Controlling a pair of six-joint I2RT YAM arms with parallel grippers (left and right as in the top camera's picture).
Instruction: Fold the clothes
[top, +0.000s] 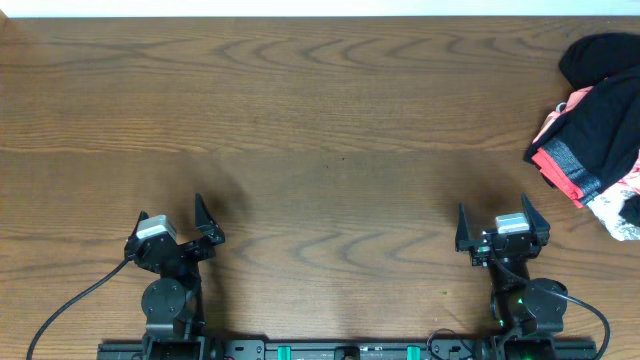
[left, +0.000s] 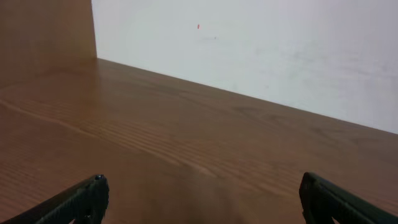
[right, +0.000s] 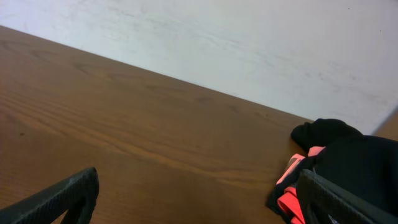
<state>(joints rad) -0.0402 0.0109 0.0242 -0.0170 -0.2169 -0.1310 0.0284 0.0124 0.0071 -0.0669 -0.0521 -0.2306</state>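
Observation:
A crumpled pile of clothes (top: 598, 118), black with red-pink trim and a white patterned piece, lies at the far right edge of the brown wooden table (top: 320, 130). It also shows in the right wrist view (right: 339, 165), ahead and to the right of the jaws. My left gripper (top: 172, 222) is open and empty near the front left of the table; its fingers frame bare wood in the left wrist view (left: 202, 199). My right gripper (top: 501, 224) is open and empty near the front right, well short of the clothes; its jaws (right: 199, 199) frame bare wood.
A white wall (left: 261, 43) runs behind the table's far edge. The arm bases and black cables (top: 60, 310) sit along the front edge.

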